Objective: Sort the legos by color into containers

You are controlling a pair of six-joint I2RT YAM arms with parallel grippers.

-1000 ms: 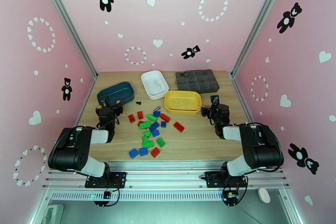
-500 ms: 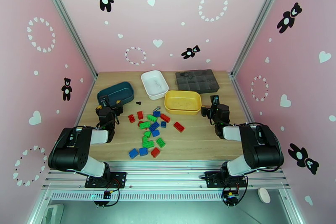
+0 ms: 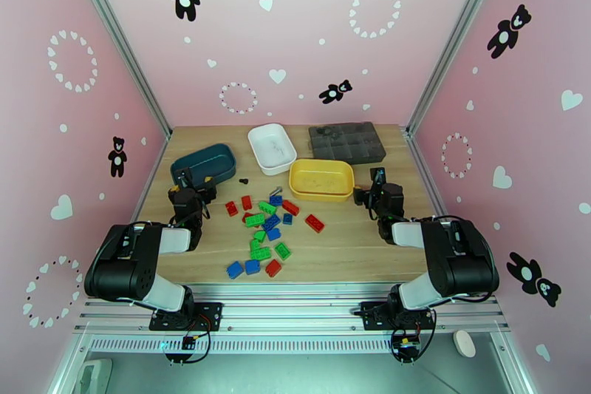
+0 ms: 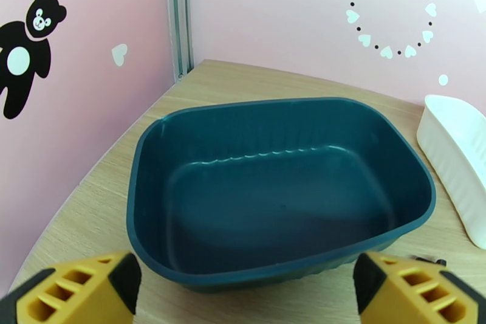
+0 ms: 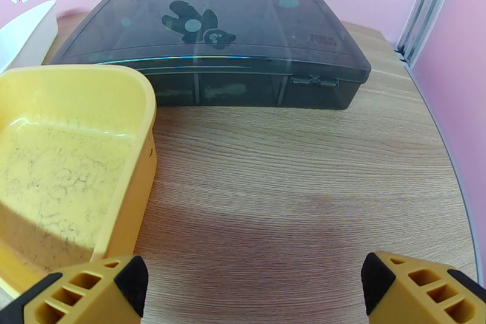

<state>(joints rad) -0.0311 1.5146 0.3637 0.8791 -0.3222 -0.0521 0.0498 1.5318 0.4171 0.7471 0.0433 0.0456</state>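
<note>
Fingers: left gripper (image 3: 192, 185) and right gripper (image 3: 378, 185) both spread wide, empty.
Legos: small red, green, blue plastic bricks (image 3: 267, 229) crowded together, just before the shallow yellow plastic tray (image 3: 320, 178).
Risk: we fear wide jaws catching two touching colours.

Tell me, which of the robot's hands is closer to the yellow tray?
Right. The right hand sits open just off the right end of the yellow tray; the left hand is beyond the brick pile, by the teal tray.
</note>
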